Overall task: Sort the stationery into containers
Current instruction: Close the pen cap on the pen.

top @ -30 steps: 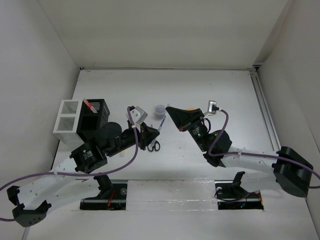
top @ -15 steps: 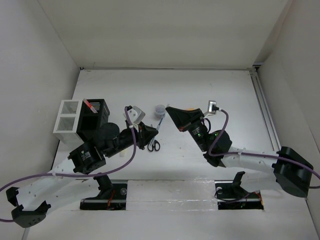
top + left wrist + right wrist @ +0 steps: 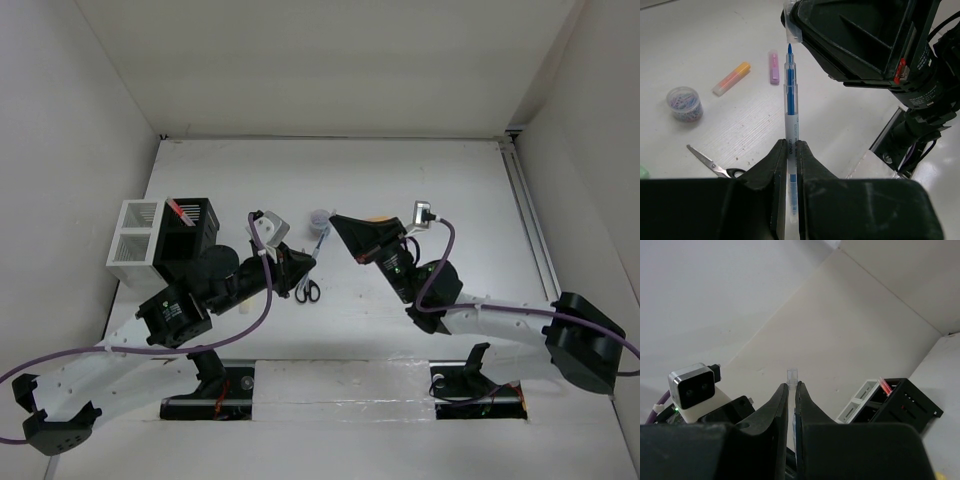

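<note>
**Finding.** Your left gripper (image 3: 789,150) is clamped on the lower barrel of the blue pen (image 3: 789,95). It holds the pen above the middle of the desk (image 3: 400,180), with the bare tip pointing away from the gripper. Your right gripper (image 3: 792,387) is pinched on a small clear cap (image 3: 791,374). In the left wrist view the cap sits just beyond the pen tip and slightly off its line.

**Judgement.** The step in hand appears to be capping the pen before it goes into a box.

**Recommendations.**
- Bring the cap's mouth square onto the tip before you close the gap.
- Push only along the barrel. A sideways load would likely twist the pen between the jaws.
- The hold is far from the tip, so expect the tip to wander. Approach slowly.
- The likely destination is the black box (image 3: 190,235) near the left edge, which has a red pen (image 3: 183,210) in it.
- The scissors (image 3: 710,162) lie on the desk beneath your left gripper. Stay clear of them.
</note>
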Motion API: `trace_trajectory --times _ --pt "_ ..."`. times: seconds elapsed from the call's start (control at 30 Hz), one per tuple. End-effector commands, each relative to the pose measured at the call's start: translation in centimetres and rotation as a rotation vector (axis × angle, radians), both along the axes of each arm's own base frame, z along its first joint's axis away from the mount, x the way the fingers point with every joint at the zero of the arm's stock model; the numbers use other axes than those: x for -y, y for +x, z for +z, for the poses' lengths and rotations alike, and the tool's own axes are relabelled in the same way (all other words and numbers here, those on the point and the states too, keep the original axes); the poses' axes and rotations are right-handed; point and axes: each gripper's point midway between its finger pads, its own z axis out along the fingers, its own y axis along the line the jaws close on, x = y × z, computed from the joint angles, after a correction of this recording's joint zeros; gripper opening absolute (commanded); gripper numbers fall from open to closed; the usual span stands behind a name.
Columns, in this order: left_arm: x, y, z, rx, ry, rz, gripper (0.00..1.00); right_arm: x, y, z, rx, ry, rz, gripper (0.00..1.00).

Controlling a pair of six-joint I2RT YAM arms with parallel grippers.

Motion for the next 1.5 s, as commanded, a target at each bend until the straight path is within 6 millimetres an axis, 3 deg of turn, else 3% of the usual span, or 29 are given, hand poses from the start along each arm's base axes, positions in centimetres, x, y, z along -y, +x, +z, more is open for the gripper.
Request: trace_trajectory --times 0.0,0.57,0.8,1.47 --pt "0.0 0.3 3.1 0.062 -0.067 0.007 0.0 0.2 -1.1 2.4 0.05 0.078 0.036 0.0" --pt "-0.2 0.5 3.1 0.064 -0.065 0.027 0.0 -0.1 -1.3 2.3 0.058 0.084 0.056 0.0" --pt "-0.1 0.7 3.2 0.064 -0.065 0.03 0.0 -1.6 -1.5 1.1 0.049 0.053 0.097 0.0" --pt "0.0 0.6 7.9 0.121 -0.222 0.035 0.0 -2.6 -2.1 -0.2 0.015 0.066 0.12 0.0"
